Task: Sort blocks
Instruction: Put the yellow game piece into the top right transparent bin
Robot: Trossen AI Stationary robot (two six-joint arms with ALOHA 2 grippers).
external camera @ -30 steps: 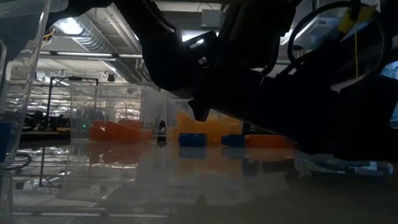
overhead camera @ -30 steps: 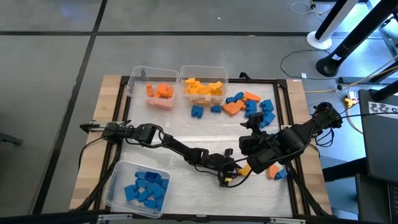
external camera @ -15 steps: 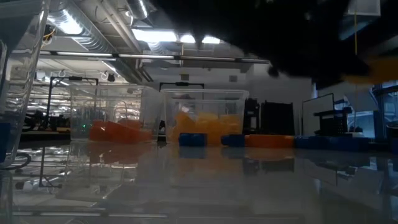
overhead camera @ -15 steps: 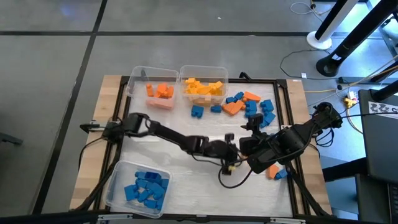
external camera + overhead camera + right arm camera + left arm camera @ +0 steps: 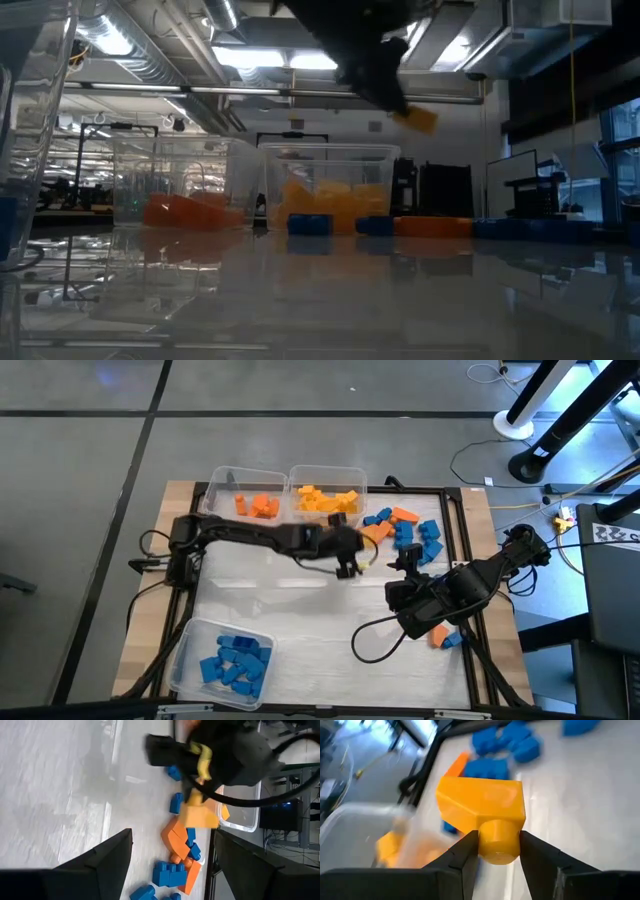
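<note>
**Yellow brick carried near the yellow bin**

The left end effector [image 5: 357, 559] hangs above the counter [image 5: 300, 610] just in front of the clear bin of yellow bricks [image 5: 327, 501], its fingers [image 5: 465, 857] clamped on the stud of a yellow brick [image 5: 482, 810]. The right end effector [image 5: 408, 568] stays high above the counter, farther from that bin, its fingers spread apart and holding nothing. Loose blue and orange bricks [image 5: 405, 532] lie just beside the yellow bin. The orange-brick bin [image 5: 245, 505] stands against the yellow bin's other side; the blue-brick bin [image 5: 222, 660] sits well apart at the near counter corner.
</note>
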